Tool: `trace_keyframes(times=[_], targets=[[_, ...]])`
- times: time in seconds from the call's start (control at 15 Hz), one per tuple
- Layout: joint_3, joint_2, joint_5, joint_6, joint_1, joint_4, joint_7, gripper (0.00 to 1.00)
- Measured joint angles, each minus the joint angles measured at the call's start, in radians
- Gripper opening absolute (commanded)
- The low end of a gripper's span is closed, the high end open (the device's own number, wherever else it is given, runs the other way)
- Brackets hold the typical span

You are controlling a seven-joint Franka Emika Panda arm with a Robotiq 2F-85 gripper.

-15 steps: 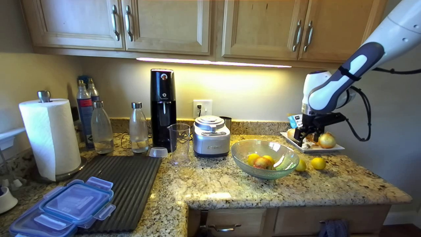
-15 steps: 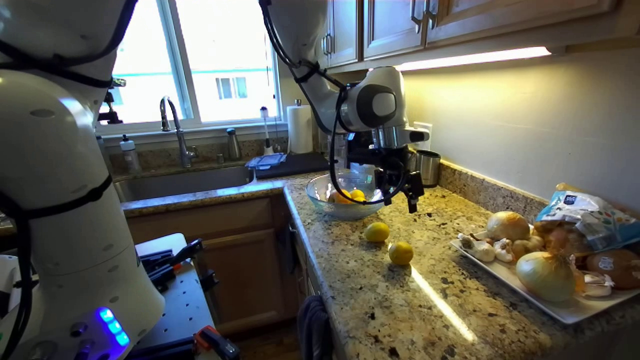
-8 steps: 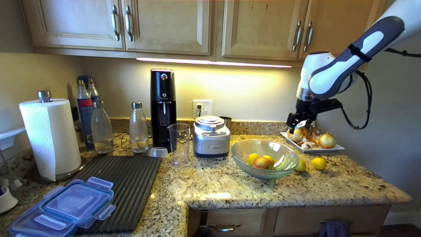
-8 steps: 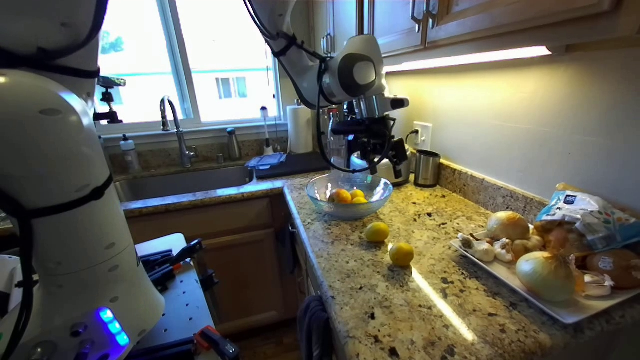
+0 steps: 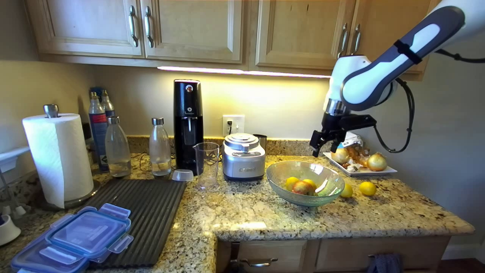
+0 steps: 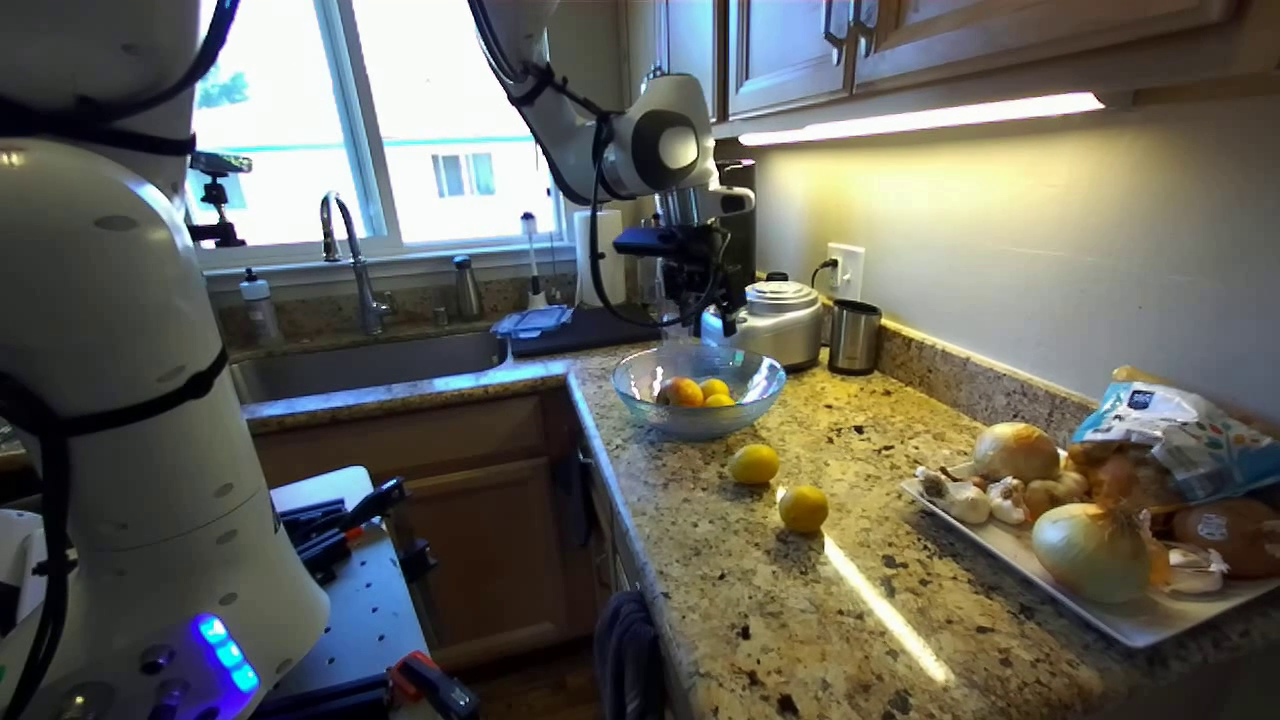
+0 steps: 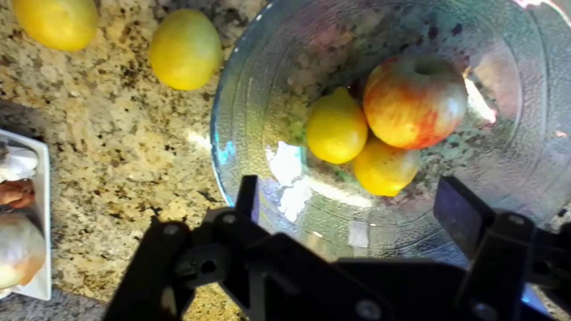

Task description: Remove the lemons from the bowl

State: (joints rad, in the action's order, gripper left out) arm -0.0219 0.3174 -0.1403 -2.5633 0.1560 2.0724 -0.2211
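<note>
Speckled counter (image 7: 134, 147), wrist view: two lemons (image 7: 185, 50) are seen upper left, two more lemons (image 7: 337, 127) inside the glass bowl (image 7: 243, 111), center; below, the gripper (image 7: 352, 203) is spread, empty. The apple (image 7: 415, 102), upper right, could be bumped by misaligned descent.

No lettering is legible: black machine (image 5: 195, 132), silver appliance (image 5: 243, 161) and bag (image 6: 1190, 440), along the back edge of the counter (image 5: 242, 212), bear blurred marks.
</note>
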Motion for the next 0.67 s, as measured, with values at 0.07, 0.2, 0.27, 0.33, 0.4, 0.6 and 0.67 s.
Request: trace_keyframes(times=[0.07, 0.2, 0.27, 0.33, 0.4, 0.6, 0.67], targets=[[-0.012, 0.004, 0.015, 0.007, 0.008, -0.005, -0.009, 1.0], [-0.028, 0.012, 0.037, 0.027, 0.025, -0.016, -0.044, 1.0], [-0.032, 0.019, 0.043, 0.034, 0.034, -0.022, -0.066, 1.0], [-0.034, 0.029, 0.049, 0.036, 0.043, -0.031, -0.084, 1.0], [-0.036, 0.043, 0.053, 0.04, 0.05, -0.039, -0.1, 1.0], [-0.038, 0.105, 0.058, 0.052, 0.067, -0.077, -0.131, 1.0], [-0.039, 0.128, 0.064, 0.052, 0.07, -0.09, -0.132, 1.0]])
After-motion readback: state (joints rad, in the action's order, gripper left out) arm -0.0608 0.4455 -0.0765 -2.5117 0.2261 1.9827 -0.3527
